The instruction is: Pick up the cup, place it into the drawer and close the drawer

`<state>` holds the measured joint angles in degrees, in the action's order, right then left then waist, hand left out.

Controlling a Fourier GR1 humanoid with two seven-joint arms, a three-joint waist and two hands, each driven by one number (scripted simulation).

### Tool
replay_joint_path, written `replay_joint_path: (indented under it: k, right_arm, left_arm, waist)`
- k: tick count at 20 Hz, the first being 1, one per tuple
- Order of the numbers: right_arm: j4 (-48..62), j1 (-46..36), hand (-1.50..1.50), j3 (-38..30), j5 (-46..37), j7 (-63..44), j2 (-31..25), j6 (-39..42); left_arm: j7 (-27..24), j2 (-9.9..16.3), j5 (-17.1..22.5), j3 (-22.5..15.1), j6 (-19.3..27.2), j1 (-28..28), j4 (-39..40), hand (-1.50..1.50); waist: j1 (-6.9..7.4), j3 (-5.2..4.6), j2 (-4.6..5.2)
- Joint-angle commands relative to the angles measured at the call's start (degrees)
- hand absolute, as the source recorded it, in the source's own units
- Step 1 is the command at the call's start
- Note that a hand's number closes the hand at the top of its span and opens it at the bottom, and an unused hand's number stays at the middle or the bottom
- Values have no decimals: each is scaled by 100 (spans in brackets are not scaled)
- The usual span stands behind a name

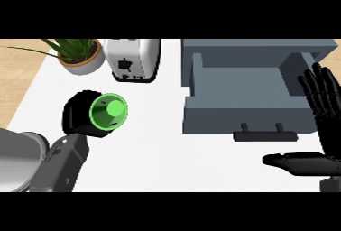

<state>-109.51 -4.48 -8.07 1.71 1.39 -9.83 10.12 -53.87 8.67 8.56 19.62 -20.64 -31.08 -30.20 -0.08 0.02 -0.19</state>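
- Your left forearm comes in at the lower left of the frame, nearest the camera, and reaches up to the left hand.
- Left hand: you have its fingers curled round the cup, at centre left over the white counter.
- You see the cup upright, green, with its open mouth facing the camera.
- At the upper left you find a potted plant, with a toaster just to its right.
- Right of centre, the grey drawer stands pulled out, its dark handle towards the lower edge.
- Right hand: you see it at the right edge, fingers straight and apart, pointing up beside the drawer, thumb stretched left, holding nothing.
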Motion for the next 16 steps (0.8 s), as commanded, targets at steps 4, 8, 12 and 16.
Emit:
replay_joint_path:
  k: [4, 8, 12, 16]
  right_arm:
    - [7, 212, -150, 20, -207, 158, 89, -94]
    - [-28, -9, -150, -287, 160, -85, -121, 33]
    - [113, 235, -150, -115, 22, 273, 37, 86]
    - [-30, 125, -150, -331, 337, -63, -162, 228]
  left_arm:
    - [973, -327, 23, -462, 454, -427, -1615, 150]
    - [1760, -844, -49, -858, 1051, -565, -2501, 150]
    - [2649, -856, 85, -1318, 1453, -983, -3121, 150]
    - [3269, -862, -177, -1486, 1968, -1523, -3281, 150]
  waist:
    - [94, 10, -37]
    - [54, 6, -25]
    - [35, 6, -23]
    - [-28, 2, -3]
